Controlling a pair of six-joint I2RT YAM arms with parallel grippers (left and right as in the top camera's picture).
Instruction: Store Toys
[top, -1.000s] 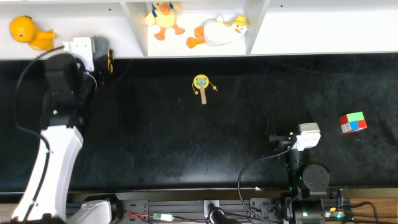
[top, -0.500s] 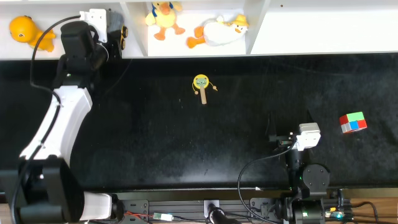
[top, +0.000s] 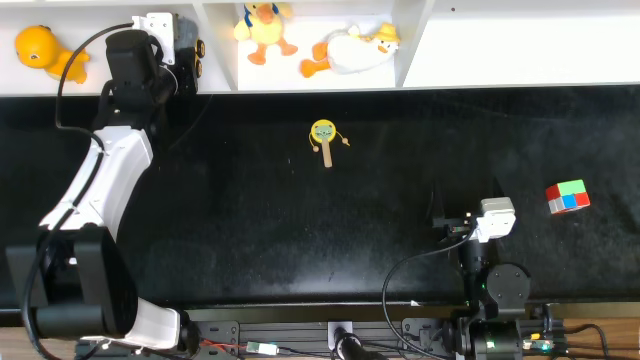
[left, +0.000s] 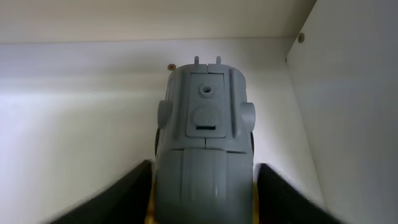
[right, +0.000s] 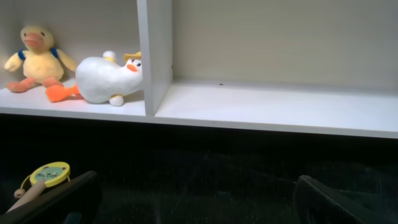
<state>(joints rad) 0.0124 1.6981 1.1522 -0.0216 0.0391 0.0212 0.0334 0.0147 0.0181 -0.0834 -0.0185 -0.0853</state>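
A grey toy car with yellow trim and black wheels sits between the fingers of my left gripper, which is opening around it. Car and gripper are inside the left compartment of the white shelf, by its right wall; in the top view the left gripper is there too. A yellow hand drum toy lies on the black mat in the middle, and a coloured cube lies at the right. My right gripper stands open over the mat near the front, with nothing in it.
An orange duck sits in the left compartment, left of the car. A yellow duck plush and a white goose plush fill the middle compartment. The right compartment floor is bare. The black mat is open between the arms.
My left gripper has carried the toy car from the shelf's front edge up into the left compartment. The right arm has not moved.
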